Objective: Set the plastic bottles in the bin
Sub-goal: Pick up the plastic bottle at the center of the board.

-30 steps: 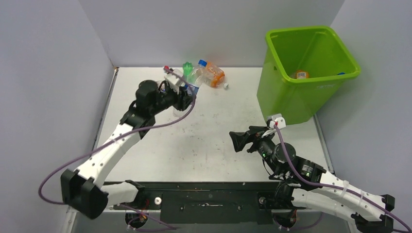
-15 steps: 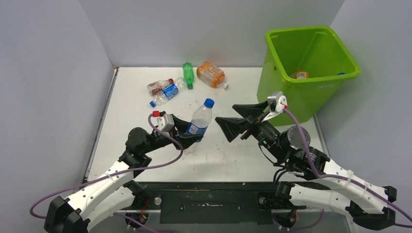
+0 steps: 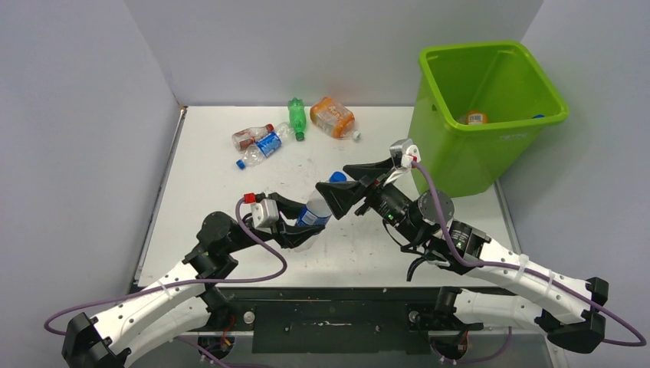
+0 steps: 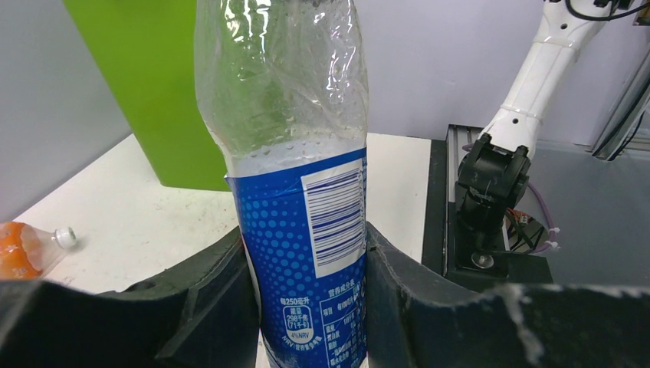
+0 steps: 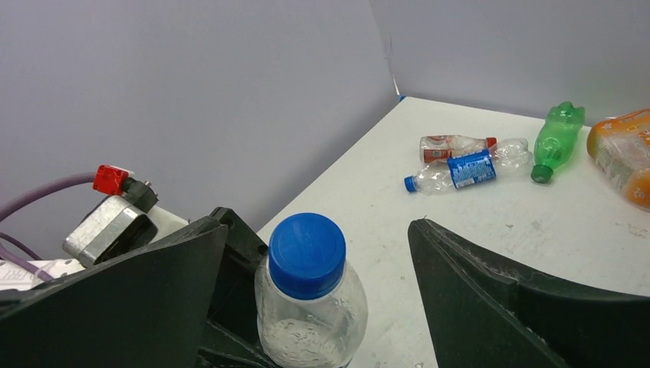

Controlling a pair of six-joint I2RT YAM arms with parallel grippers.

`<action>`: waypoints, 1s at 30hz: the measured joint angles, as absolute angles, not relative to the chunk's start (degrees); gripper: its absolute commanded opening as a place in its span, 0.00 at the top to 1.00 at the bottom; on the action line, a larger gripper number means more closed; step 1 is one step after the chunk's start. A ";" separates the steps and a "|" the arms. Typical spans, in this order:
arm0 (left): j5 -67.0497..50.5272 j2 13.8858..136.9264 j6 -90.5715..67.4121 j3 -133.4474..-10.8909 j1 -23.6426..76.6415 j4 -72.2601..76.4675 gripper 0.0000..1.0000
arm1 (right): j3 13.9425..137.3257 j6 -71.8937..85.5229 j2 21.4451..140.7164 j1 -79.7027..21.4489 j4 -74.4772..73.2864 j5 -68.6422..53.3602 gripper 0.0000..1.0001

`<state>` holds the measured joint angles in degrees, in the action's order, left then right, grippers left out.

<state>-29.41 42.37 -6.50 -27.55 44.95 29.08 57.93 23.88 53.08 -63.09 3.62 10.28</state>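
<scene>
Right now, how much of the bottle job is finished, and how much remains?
Done: the bin holds at least one orange-labelled bottle, and a blue bit shows farther right.
In hand: the left gripper grips the upright bottle, with the open right gripper around its cap.
Left: four on the table: red-labelled bottle, blue-labelled bottle, green bottle, orange bottle.

You see a white table (image 3: 207,176), its surface scuffed with dark marks near the middle. Grey walls (image 3: 322,46) enclose it on the left, far and right sides. A black plate (image 3: 337,326) runs along its near edge.
</scene>
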 measured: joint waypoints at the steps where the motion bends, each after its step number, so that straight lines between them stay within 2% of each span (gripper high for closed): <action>1: -29.08 42.37 -6.28 -27.55 45.04 28.84 1.00 | 57.93 24.12 53.08 -63.09 3.95 10.33 0.13; 9: -27.86 42.13 -6.11 -27.55 45.06 28.23 1.00 | 58.65 26.35 55.09 -63.09 5.06 10.48 0.40; 13: -27.66 41.56 -6.13 -27.55 45.08 28.05 1.00 | 58.94 27.51 56.21 -63.09 4.64 10.74 0.59; 15: -27.57 41.43 -6.13 -27.55 45.08 27.66 1.00 | 58.94 28.03 56.14 -63.13 4.71 10.76 0.69; 17: -27.51 41.36 -6.15 -27.55 45.10 27.24 1.00 | 58.94 28.51 56.10 -63.16 4.71 11.09 0.88; 18: -27.46 41.36 -6.17 -27.55 45.12 27.16 1.00 | 58.94 28.51 56.10 -63.09 4.67 11.11 0.94; 19: -27.42 41.36 -6.17 -27.55 45.17 27.09 0.92 | 58.94 28.64 56.10 -63.09 4.67 11.16 0.95; 20: -27.33 41.36 -6.20 -27.55 45.23 27.09 0.80 | 58.94 28.69 56.10 -63.09 4.64 11.22 0.95; 22: -27.07 41.36 -6.24 -27.55 45.36 27.05 0.43 | 58.94 28.69 56.10 -63.09 4.64 11.25 0.95; 25: -26.48 41.25 -6.31 -27.55 45.63 26.70 0.08 | 59.55 28.36 56.10 -63.11 3.40 11.14 0.95; 26: -26.28 41.15 -6.26 -27.55 45.71 26.57 0.02 | 60.16 27.90 56.10 -63.09 2.46 11.16 0.95; 30: -25.30 40.18 -6.37 -27.59 46.00 25.87 0.04 | 65.49 25.30 56.36 -63.09 -3.27 11.86 0.95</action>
<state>-25.30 40.18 -6.37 -27.59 46.00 25.87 65.49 25.30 56.36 -63.09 -3.27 11.86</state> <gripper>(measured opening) 0.961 0.371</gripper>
